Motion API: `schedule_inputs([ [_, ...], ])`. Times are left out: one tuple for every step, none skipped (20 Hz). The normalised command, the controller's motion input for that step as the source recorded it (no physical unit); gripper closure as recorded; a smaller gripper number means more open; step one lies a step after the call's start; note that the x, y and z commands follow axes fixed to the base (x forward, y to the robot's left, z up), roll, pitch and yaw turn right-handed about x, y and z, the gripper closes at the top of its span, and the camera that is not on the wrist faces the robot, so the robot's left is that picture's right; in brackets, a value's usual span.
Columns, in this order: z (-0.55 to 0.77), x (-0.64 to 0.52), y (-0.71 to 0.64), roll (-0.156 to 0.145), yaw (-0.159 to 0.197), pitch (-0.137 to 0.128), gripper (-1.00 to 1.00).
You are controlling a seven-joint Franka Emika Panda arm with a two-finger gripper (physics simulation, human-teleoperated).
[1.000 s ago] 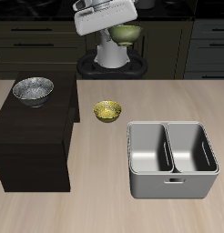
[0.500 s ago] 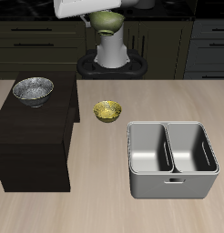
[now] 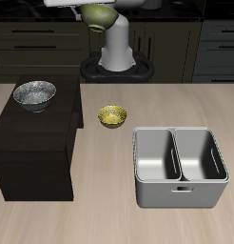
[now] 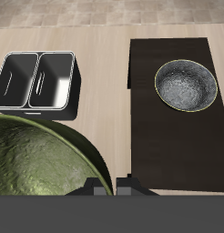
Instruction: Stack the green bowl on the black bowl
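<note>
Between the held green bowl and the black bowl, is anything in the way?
No. The wrist view shows only bare wooden tabletop and bare dark cabinet top between the green bowl and the black bowl.

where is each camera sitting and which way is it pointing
Exterior view: sits in front of and above the table, facing the robot's base; shows the arm carrying the green bowl high up, the black bowl on a dark cabinet, the yellow bowl and grey caddy.
Wrist view: rides on the claw, looking down at the table; the claw's fingers edge in beside the green bowl.
Shared: green bowl, black bowl, caddy.
</note>
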Motion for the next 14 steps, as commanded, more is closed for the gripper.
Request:
schedule_inputs([
  [0.16,0.21,-0.26,0.049,-0.083,0.053,1.0],
  [0.29,0.16,-0.51,-0.142,-0.027,-0.057,1.0],
  [0.09,0.15,-0.24,-0.001,-0.096,0.026,1.0],
  [0.07,0.22,-0.17,0.081,-0.008,0.056,1.0],
  [0.08,0.22,-0.35,-0.037,-0.083,0.077,1.0],
  [0.08,0.22,-0.02,0.152,-0.023,0.075,1.0],
  [0.1,0.22,-0.44,-0.032,-0.067,0.047,1.0],
  [0.03,0.28,-0.21,0.065,-0.141,0.139,1.0],
  [0.12,0.34,-0.42,0.035,0.04,0.055,1.0],
  [0.09,0.29,-0.44,-0.104,-0.088,-0.013,1.0],
  [0.03,0.65,-0.82,0.065,-0.183,0.217,1.0],
  [0.03,0.18,-0.19,-0.023,-0.008,0.0,1.0],
  [-0.12,0.43,-0.3,0.091,-0.025,0.161,1.0],
  [-0.1,0.29,-0.27,0.03,-0.077,0.099,1.0],
])
